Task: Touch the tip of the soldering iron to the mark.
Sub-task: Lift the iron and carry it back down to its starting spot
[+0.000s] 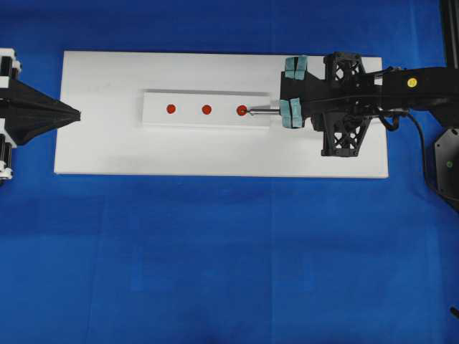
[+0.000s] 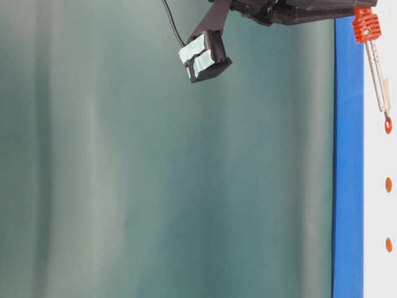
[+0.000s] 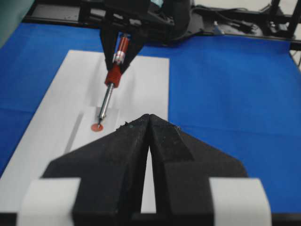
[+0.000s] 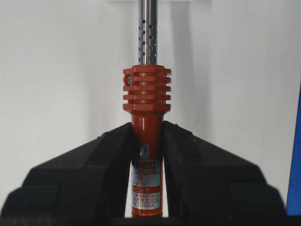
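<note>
While the right gripper (image 4: pixel 146 155) is clamped on the soldering iron (image 4: pixel 146 117), the tip (image 1: pixel 250 112) rests at the right-end red dot (image 1: pixel 242 110). The red dot at the far left of the white block (image 1: pixel 208 120) lies free. The left gripper (image 1: pixel 72 114) is closed at the white board's (image 1: pixel 215 154) left edge.

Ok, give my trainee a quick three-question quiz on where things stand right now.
1. True or false: the left gripper holds the soldering iron.
2. In the overhead view, the tip is at which red dot on the white block? A left-end, B middle, C right-end.
3. Fill in: the right gripper has its jaws shut on the iron's ____ handle.
Key: 1 false; 2 C, the right-end dot; 3 red-orange.
</note>
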{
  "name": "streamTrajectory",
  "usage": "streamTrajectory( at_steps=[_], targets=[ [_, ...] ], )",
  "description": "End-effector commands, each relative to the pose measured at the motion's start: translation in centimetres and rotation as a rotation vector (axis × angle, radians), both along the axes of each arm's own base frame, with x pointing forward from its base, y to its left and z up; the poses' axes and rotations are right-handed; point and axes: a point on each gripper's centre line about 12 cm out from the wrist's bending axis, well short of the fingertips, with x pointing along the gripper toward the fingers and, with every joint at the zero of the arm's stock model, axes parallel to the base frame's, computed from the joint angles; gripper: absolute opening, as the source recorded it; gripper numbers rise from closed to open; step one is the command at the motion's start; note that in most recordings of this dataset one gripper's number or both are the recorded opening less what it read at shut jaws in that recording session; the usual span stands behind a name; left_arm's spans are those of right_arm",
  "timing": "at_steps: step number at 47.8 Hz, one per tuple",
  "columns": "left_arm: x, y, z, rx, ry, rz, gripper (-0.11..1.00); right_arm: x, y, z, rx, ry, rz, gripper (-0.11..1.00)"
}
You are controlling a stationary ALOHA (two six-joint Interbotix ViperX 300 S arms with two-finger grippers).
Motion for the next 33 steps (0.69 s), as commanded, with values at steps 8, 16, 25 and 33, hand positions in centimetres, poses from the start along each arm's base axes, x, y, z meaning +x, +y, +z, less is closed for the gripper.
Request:
streamTrajectory(
  at_steps=[8,16,25,33],
  targets=[
    [0.1,0.1,0.4,0.003,-0.012,0.003,0.0,0.9,-0.2,0.8,-0.006,-0.033,0.0,0.06],
    [0.1,0.1,0.4,0.002,-0.012,0.003,0.0,1.0,-0.2,1.0,-0.007,-0.035,0.0,0.06],
    [0.1,0.1,0.4,0.002,-0.012,0.003,0.0,1.3,-0.3,2.9,-0.016,-0.081,-0.006,0.06],
    [0.1,0.1,0.4,0.003,-0.012,0.003,0.0,1.0,-0.4,6.2,-0.03,-0.113,-0.022,0.06]
  ],
)
